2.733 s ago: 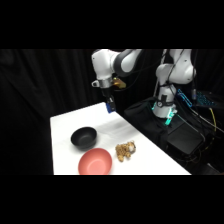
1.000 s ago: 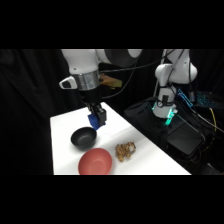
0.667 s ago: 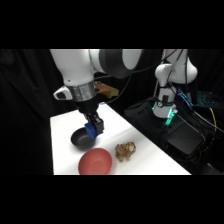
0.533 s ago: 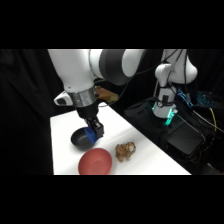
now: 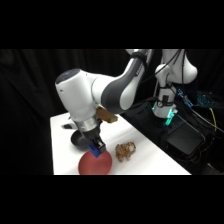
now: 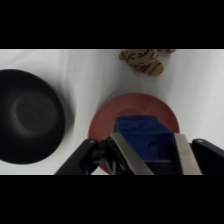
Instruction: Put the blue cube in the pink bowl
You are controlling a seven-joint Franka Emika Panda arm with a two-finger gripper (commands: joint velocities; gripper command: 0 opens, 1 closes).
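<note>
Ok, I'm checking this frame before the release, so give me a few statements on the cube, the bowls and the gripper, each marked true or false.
1. The gripper holds the blue cube between its fingers. True.
2. The cube hangs over the black bowl. False: it is over the pink bowl.
3. The cube already lies loose in the pink bowl. False: it is clamped in the gripper.
4. The black bowl holds nothing. True.
5. The tan lumpy object lies on the table outside both bowls. True.

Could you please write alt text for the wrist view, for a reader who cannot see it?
The gripper holds a small bright-blue cube above a shallow salmon-pink bowl on a white table. A glossy black bowl sits beside it.
</note>
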